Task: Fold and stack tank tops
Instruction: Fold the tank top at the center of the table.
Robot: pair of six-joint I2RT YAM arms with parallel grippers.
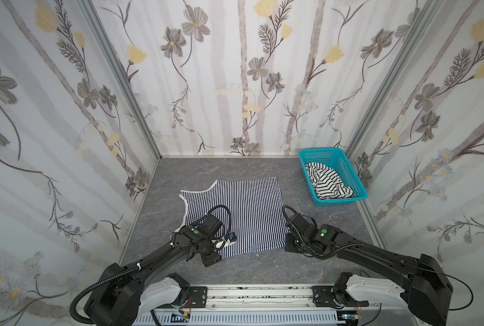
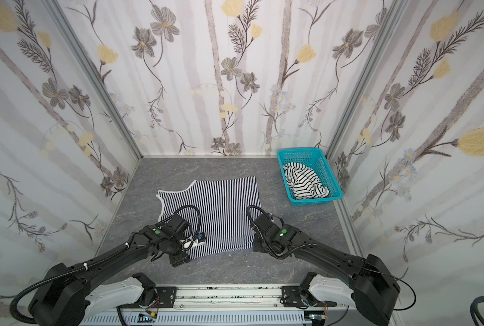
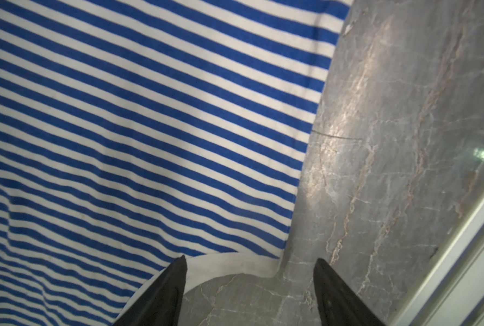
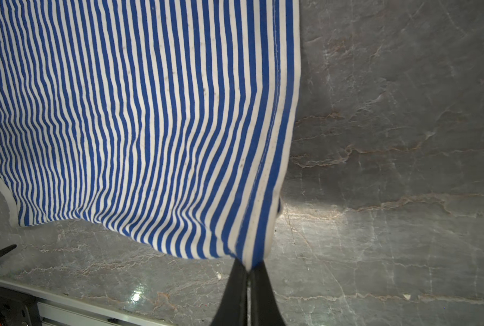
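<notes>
The fine navy-and-white striped tank top (image 1: 249, 209) (image 2: 224, 214) lies spread flat on the grey marble table, straps toward the left. My right gripper (image 4: 250, 265) is shut on its near right hem corner, which is raised slightly off the table. My left gripper (image 3: 250, 266) is open at the near left side. One finger (image 3: 173, 282) rests at the striped cloth (image 3: 150, 127) and the white armhole trim (image 3: 235, 264) lies between the jaws. The wider-striped tank top (image 1: 328, 182) (image 2: 305, 182) lies crumpled in the basket.
The teal perforated basket (image 1: 315, 153) (image 2: 294, 153) stands at the back right corner. Floral-papered walls close in three sides. An aluminium rail (image 1: 257, 293) runs along the near edge, and a metal side rail (image 3: 461, 268) borders the table on the left.
</notes>
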